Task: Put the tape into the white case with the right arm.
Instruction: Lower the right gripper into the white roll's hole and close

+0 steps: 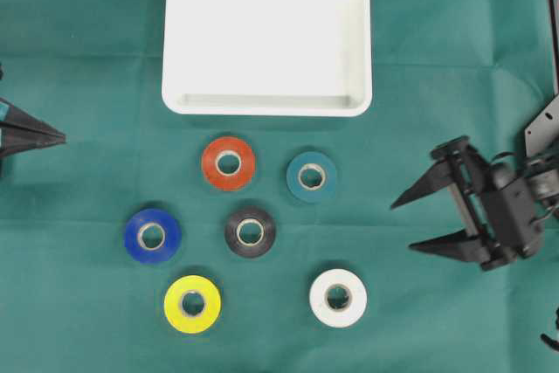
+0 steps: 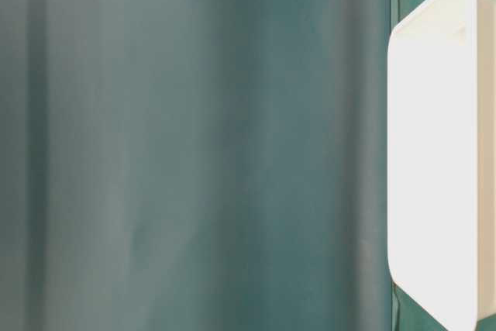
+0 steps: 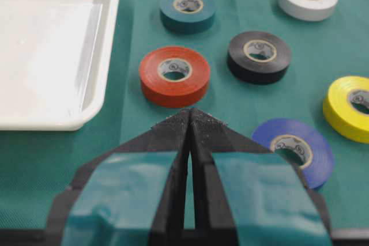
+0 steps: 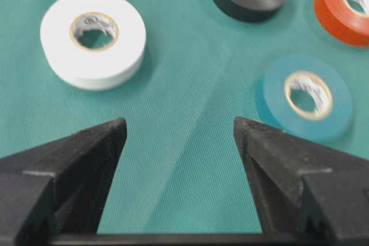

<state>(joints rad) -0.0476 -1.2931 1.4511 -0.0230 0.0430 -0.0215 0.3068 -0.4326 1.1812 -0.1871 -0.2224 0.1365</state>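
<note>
Several tape rolls lie flat on the green cloth below the white case [image 1: 266, 107], which holds nothing. The rolls are red [image 1: 212, 156], teal [image 1: 294, 176], blue [image 1: 133, 238], black [image 1: 232, 233], yellow [image 1: 173, 305] and white [image 1: 319, 299]. My right gripper [image 1: 402, 228] hovers at the right side, open, its tips pointing left toward the rolls with nothing between them. In the right wrist view the right gripper [image 4: 180, 122] frames bare cloth, with the white roll [image 4: 60, 50] ahead to the left and the teal roll [image 4: 271, 93] ahead to the right.
My left gripper [image 1: 59, 137] rests shut at the left edge, pointing right; in its wrist view the left gripper [image 3: 190, 110] sits just short of the red roll [image 3: 173, 87]. The table-level view shows only the case [image 2: 434, 153] and the green backdrop.
</note>
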